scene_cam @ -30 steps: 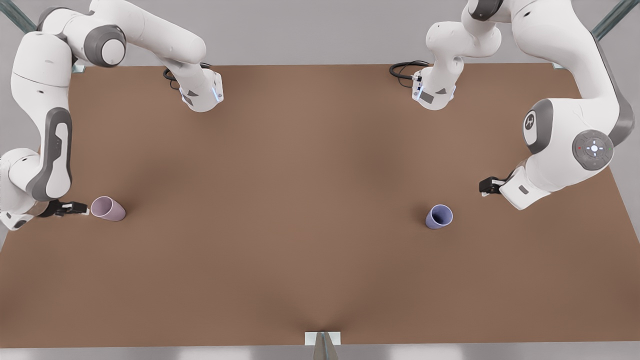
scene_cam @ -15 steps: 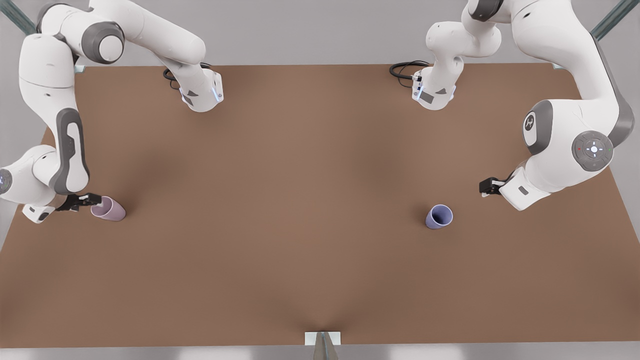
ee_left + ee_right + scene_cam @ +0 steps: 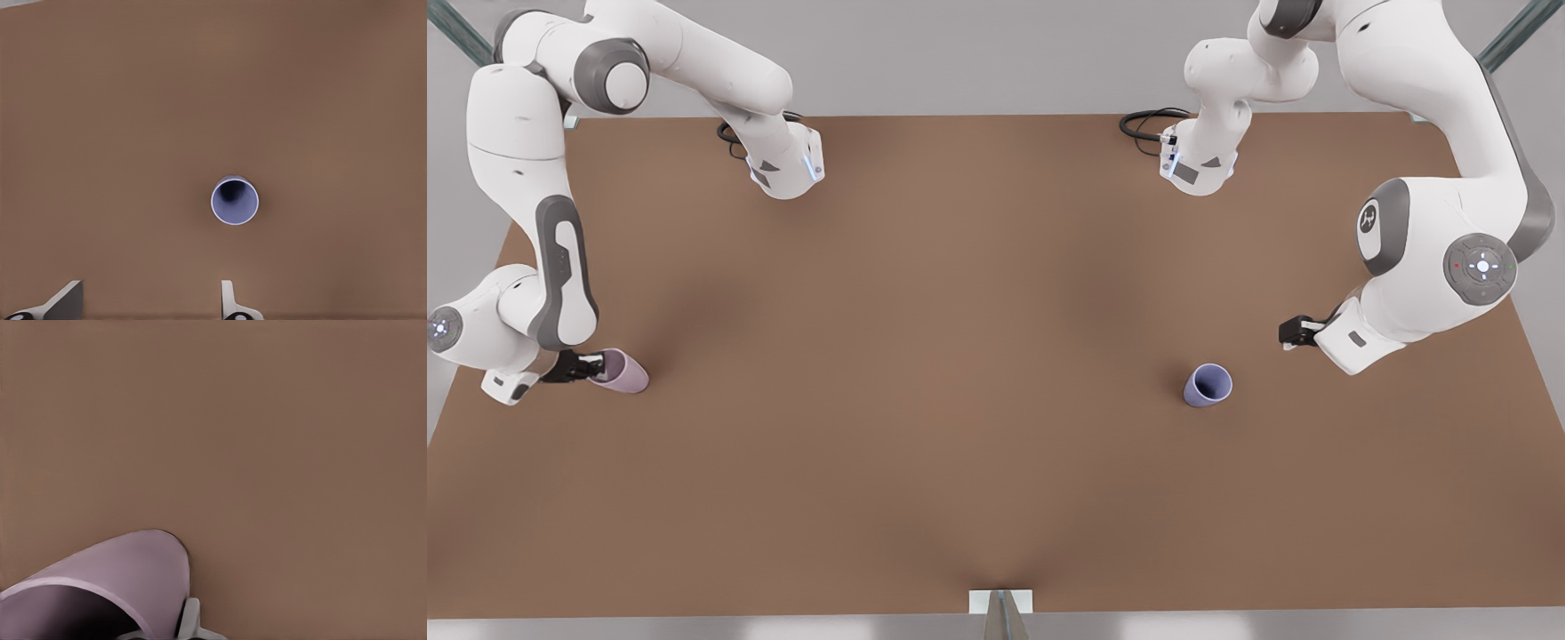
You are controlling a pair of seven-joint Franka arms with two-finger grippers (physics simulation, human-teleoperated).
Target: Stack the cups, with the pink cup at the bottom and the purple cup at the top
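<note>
The pink cup (image 3: 624,372) stands near the table's edge at the front view's left. My right gripper (image 3: 585,365) is at its rim, shut on the cup's wall. In the right wrist view one fingertip (image 3: 190,618) presses the outside of the pink cup (image 3: 127,570); the other finger is hidden inside. The purple cup (image 3: 1208,386) stands upright at the front view's right. My left gripper (image 3: 1289,332) hangs open above the table, off to the right of that cup. In the left wrist view the purple cup (image 3: 235,201) shows mouth-up ahead of the spread fingers (image 3: 229,300).
The brown table (image 3: 978,356) is bare between the two cups. Both arm bases (image 3: 787,169) and a black cable (image 3: 1147,120) sit along the far edge. A small metal bracket (image 3: 1000,604) marks the middle of the near edge.
My right arm swung in toward the pink cup and came down, and its gripper went from beside the rim to gripping the wall. The left arm and the purple cup kept still.
</note>
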